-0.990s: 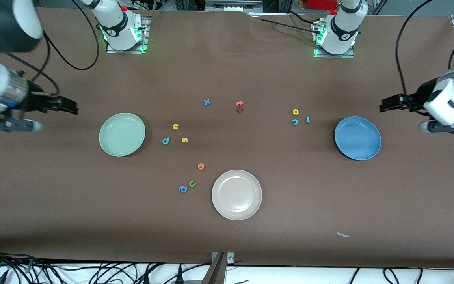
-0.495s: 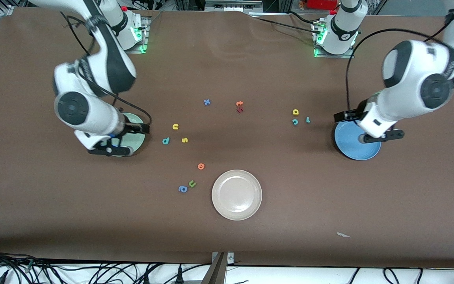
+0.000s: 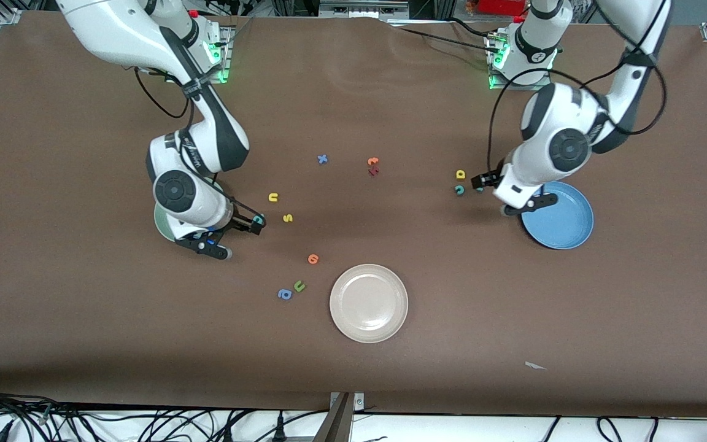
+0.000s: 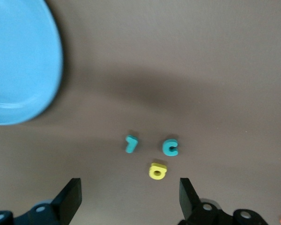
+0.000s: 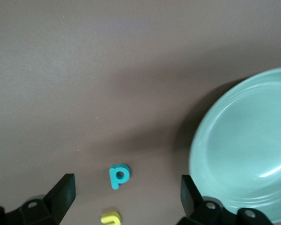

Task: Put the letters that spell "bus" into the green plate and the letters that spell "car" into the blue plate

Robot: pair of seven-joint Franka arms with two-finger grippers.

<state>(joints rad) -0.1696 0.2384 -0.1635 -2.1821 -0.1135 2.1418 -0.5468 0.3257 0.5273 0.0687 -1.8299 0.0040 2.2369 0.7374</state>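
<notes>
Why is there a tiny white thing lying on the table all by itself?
A small white scrap lies alone on the brown table, nearer the front camera than every plate and letter, toward the left arm's end. It looks like stray paper or tape, though that can't be confirmed. Nothing else seems spilled or broken.

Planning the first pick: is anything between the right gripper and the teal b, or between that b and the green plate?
Nothing visible. The right gripper, open, hangs over the teal b; only bare table separates it from the green plate.
</notes>
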